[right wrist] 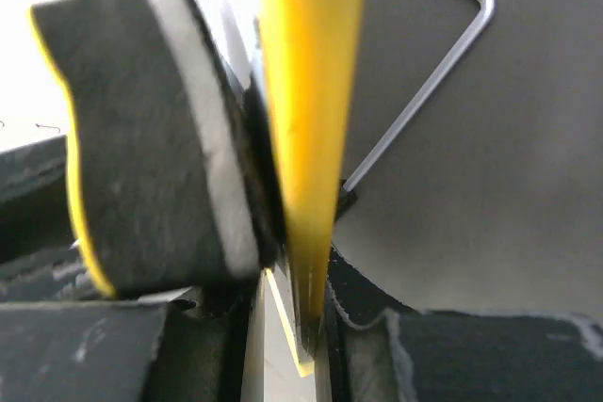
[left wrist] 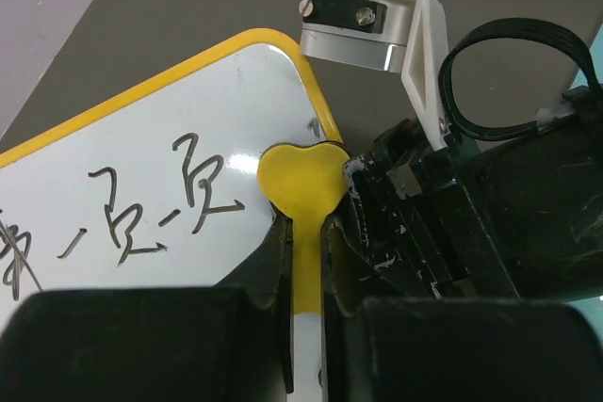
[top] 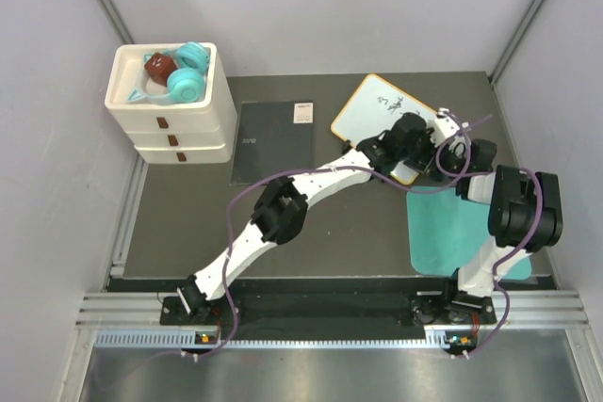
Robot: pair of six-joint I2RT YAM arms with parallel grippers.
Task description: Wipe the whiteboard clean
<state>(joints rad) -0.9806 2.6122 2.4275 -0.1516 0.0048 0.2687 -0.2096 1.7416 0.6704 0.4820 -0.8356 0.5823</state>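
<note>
**Now both end effectors meet at the whiteboard's edge**

Up at the back right of the desk (top: 188, 223) lies the whiteboard (top: 372, 105), turned at an angle, with the teal mat (top: 443, 233) near its closest corner. Dark handwritten marks run across its white face. In the left wrist view they are strokes, with short dashes between them, that I cannot read as words.

The left end effector (left wrist: 303, 233) is over the board's right-hand edge. Its fingers are pressed in on the thin yellow-and-white stem of a heart-shaped yellow eraser (left wrist: 301, 176), whose head lies against the yellow-orange rim. From the right wrist view the eraser shows side-on as a block with a yellow back, dark felt and a white layer, touching the board.

The right end effector (right wrist: 301, 327) is pinched onto the whiteboard's rim, which appears edge-on as a yellow strip running down between its fingers. A bent metal wire (right wrist: 424, 91) shows behind the board against the desk.

Left of the board, near it but apart, lies a dark grey pad (top: 273, 148). It has a small white label at its far right corner and a line of pale print near its left edge, both too small to read. At the desk's back left stands a white drawer unit (top: 179, 129) with small brown pulls. Its top tray holds teal and reddish-brown things.
</note>
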